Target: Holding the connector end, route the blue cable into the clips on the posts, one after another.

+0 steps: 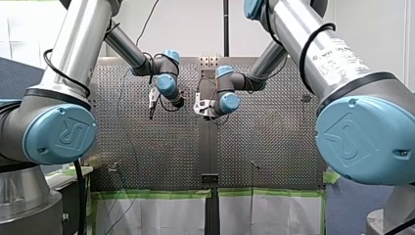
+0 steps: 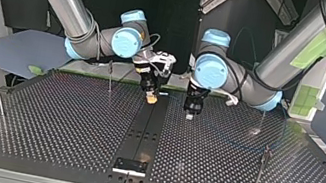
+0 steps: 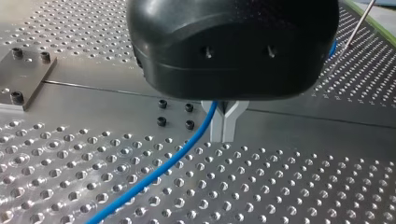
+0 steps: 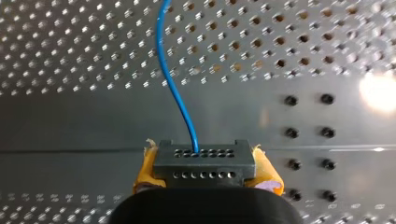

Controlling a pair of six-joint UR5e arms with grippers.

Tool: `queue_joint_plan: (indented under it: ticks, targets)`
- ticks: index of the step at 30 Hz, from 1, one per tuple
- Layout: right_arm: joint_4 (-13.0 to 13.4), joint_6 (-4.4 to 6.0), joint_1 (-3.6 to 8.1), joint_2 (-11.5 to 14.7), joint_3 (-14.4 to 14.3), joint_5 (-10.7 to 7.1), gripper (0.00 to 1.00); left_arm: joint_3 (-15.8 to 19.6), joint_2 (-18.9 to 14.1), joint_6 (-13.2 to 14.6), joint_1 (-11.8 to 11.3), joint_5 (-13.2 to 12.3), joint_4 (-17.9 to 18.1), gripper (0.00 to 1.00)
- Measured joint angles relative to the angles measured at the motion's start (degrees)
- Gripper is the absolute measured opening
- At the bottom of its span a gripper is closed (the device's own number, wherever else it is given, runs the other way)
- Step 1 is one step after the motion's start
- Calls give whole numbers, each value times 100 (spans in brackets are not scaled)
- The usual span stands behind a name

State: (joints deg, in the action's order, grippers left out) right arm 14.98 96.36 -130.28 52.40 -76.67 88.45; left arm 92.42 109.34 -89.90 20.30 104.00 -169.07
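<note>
Blue cable (image 4: 187,122), one: its long axis runs ahead from our right gripper (image 2: 151,94), curving slightly. Connector (image 4: 204,163), one: clamped between that gripper's yellow pads (image 4: 148,170), cable face pointing away from it. Our left gripper (image 3: 224,123), metal fingers brought together, pinches the cable farther along. Posts (image 2: 110,76), four counted in the top view, well apart.

Front cam: behind and above the shoulders, looking out over the perforated table (image 1: 147,142), my left arm (image 1: 63,58) in at 9 o'clock, my right arm (image 1: 333,63) at 3. Top cam: high over the table, looking steeply down, facing back, sides swapped. Wrist cams: right up close, pointing down at the same plain centre strip (image 3: 116,100).
</note>
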Motion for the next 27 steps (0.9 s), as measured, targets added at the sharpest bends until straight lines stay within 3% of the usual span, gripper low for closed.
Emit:
queue_joint_plan:
  ticks: [6,15,20,27]
  targets:
    - [102,-48,46,-2,-239,58,0,2,186,-22,80,33,34,0]
    - [467,-56,166,-4,-745,76,0,14,636,-48,275,38,243,0]
    - [616,-80,220,-4,-980,83,0,173,927,-197,326,32,515,0]
    - [949,-59,294,-11,-1331,80,0,534,1022,-284,374,20,898,0]
